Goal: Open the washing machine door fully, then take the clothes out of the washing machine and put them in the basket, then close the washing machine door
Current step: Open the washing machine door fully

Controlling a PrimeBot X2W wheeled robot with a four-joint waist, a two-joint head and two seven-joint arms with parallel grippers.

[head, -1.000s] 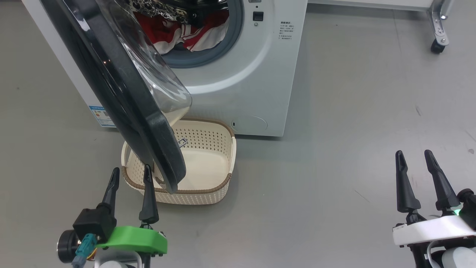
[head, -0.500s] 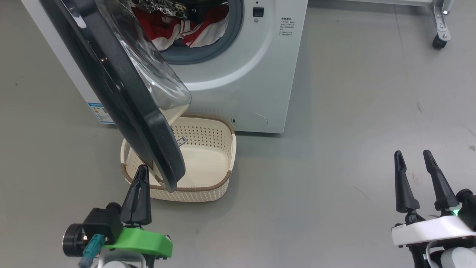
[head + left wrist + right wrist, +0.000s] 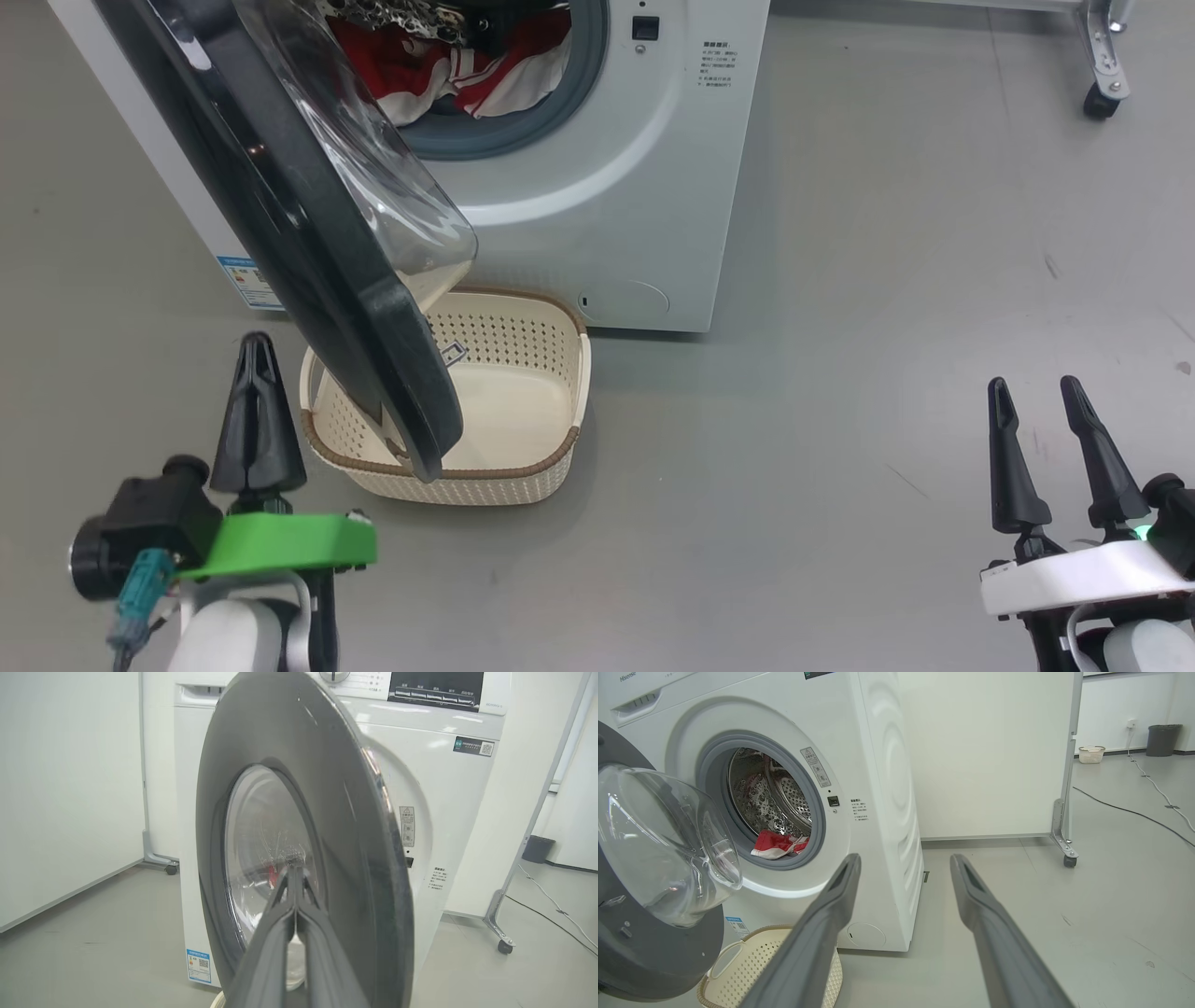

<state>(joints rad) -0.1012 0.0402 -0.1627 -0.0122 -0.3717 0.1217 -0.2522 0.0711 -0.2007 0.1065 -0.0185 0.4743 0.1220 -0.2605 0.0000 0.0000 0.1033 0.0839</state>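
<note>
At the near left, the left gripper [image 3: 254, 347] points away from the robot, fingers pressed together on nothing, beside the washing machine door [image 3: 308, 233] but not touching it. The door stands partly swung out over the basket [image 3: 523, 467], which sits just in front of the washing machine [image 3: 635, 215]. The clothes [image 3: 448, 75] lie in the drum. At the near right, the right gripper [image 3: 1033, 385] points the same way, fingers spread and empty.

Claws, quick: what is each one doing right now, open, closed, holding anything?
Left claw: closed, fingers pressed together, holding nothing.
Right claw: open, empty.
</note>
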